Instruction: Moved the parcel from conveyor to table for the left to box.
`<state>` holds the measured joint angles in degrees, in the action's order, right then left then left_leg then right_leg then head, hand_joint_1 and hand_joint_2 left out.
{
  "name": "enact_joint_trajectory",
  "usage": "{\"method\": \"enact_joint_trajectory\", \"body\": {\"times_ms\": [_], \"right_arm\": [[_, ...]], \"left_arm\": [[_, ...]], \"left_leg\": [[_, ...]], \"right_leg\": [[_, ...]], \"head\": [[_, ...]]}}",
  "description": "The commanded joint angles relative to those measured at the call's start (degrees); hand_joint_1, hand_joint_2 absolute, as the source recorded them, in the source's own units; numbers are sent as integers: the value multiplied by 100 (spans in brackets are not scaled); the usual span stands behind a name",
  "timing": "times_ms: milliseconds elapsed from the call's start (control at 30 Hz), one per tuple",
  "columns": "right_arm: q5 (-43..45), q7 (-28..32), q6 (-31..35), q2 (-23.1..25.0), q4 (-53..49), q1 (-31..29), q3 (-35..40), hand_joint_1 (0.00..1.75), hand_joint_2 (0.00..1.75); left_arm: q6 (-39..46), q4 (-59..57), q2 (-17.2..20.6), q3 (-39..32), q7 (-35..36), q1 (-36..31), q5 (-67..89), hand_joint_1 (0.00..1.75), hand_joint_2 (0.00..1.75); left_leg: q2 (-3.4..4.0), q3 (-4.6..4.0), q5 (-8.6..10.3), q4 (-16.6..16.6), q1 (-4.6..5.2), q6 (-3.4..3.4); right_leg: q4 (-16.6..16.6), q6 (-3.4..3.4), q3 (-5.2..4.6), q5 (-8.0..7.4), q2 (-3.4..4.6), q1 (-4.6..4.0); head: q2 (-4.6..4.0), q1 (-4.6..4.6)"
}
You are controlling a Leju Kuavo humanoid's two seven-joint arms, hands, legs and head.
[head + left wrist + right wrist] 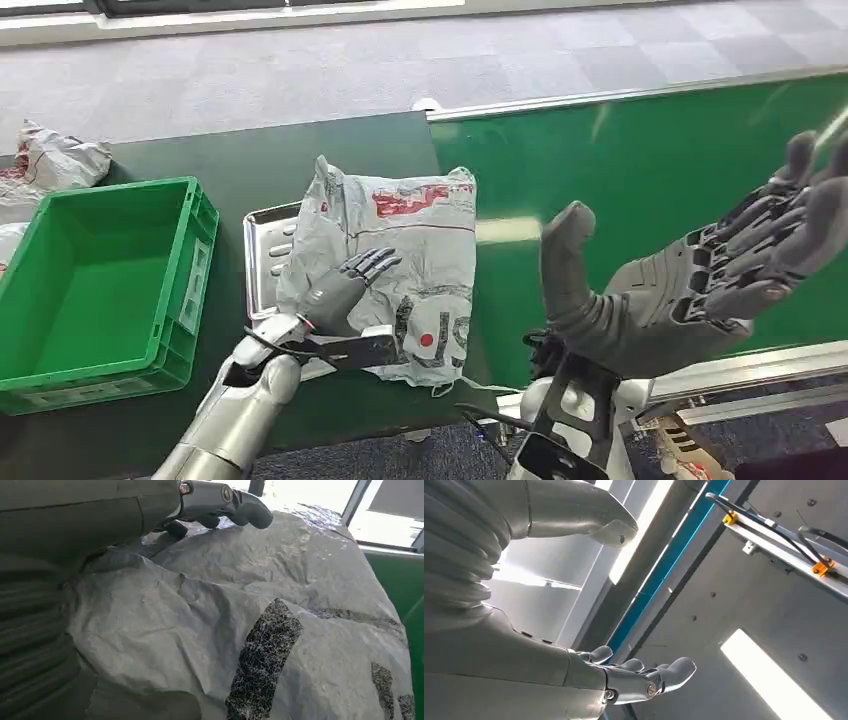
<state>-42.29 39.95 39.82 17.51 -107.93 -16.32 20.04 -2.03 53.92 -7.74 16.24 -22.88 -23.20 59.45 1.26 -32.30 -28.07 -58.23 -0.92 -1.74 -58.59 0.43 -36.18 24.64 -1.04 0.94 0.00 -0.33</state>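
The robot's left hand [345, 285] rests flat on a grey plastic parcel [400, 260], fingers laid across the crumpled wrap rather than closed around it; whether any finger pinches the film cannot be told, since the palm hides the contact. In the left wrist view the thumb [240, 505] lies against the wrinkled film, and black print on it is too broken to read. The parcel lies on a metal tray [262, 255] on the dark green table [250, 160], covering most of the tray, and its near corner stops short of the table's front edge. The right hand [700, 280] is raised palm-up over the glossy green conveyor [650, 160], fingers spread and holding nothing. An open green crate [100, 290] stands just left of the tray, its left side cut off by the frame. More crumpled grey bags [55, 160] lie at the table's left edge, partly out of frame.
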Motion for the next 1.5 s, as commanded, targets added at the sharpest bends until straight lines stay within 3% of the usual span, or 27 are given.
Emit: {"method": "enact_joint_trajectory", "body": {"times_ms": [33,200,600,833,1000,1100,1167,1267,1300,1333,1500], "right_arm": [[-1,5,18,-211,237,-103,-90,0,175],[-11,5,18,-205,223,-73,-71,0,175],[5,5,18,-212,232,-60,-51,0,175],[-40,5,18,-205,175,71,-94,0,175],[-73,5,18,-193,-48,216,-208,0,175],[-94,5,18,-136,-48,231,-309,0,175],[-142,5,18,-91,-74,229,-309,0,175],[-180,5,18,-62,-85,233,-296,0,175],[-208,5,18,-37,-109,245,-307,0,175],[-209,5,18,-19,-121,263,-304,0,175],[-233,5,18,9,-90,244,-353,0,175]], "left_arm": [[200,-790,220,359,137,-393,181,175,175],[390,-1111,193,664,873,-464,928,175,175],[408,-1288,152,758,1098,-500,1183,175,175],[1008,-761,99,455,1093,-314,1288,175,175],[2002,1712,-135,-898,-685,320,-1546,175,175],[2870,2822,-224,-1884,-888,368,-2992,175,175],[3678,2953,-133,-2350,-880,270,-2910,175,175],[3966,2911,-67,-2508,-918,239,-2811,175,175],[4203,2910,-187,-2861,-904,190,-2412,175,175],[4203,3010,-631,-3789,-1244,21,-1683,175,175],[4203,3481,-1032,-5696,-1712,-565,-594,175,175]], "left_leg": [[-8,9,2,6,-1,6],[-15,18,6,16,-3,11],[-2,23,3,14,1,7],[-1,35,4,22,-1,12],[4,17,0,8,-3,8],[-1,-3,-6,-7,-10,11],[9,-2,-6,-4,-9,10],[18,6,-1,5,-8,2],[14,13,2,14,-8,6],[16,6,1,5,-11,1],[12,-3,6,-2,-17,-1]], "right_leg": [[7,-3,11,-2,3,-2],[20,-4,23,-6,4,-3],[12,-3,21,-2,9,1],[24,-3,33,-7,16,-1],[11,-4,15,-4,17,-3],[3,-5,-2,0,17,-11],[2,-6,-6,-2,28,-11],[1,-7,-4,-3,29,-9],[9,-11,3,-6,34,-10],[1,-9,-6,-3,29,-12],[-4,-7,-7,-6,26,-16]], "head": [[0,0],[0,0],[0,0],[0,0],[0,2],[0,-2],[0,0],[0,0],[0,0],[0,-4],[0,0]]}}
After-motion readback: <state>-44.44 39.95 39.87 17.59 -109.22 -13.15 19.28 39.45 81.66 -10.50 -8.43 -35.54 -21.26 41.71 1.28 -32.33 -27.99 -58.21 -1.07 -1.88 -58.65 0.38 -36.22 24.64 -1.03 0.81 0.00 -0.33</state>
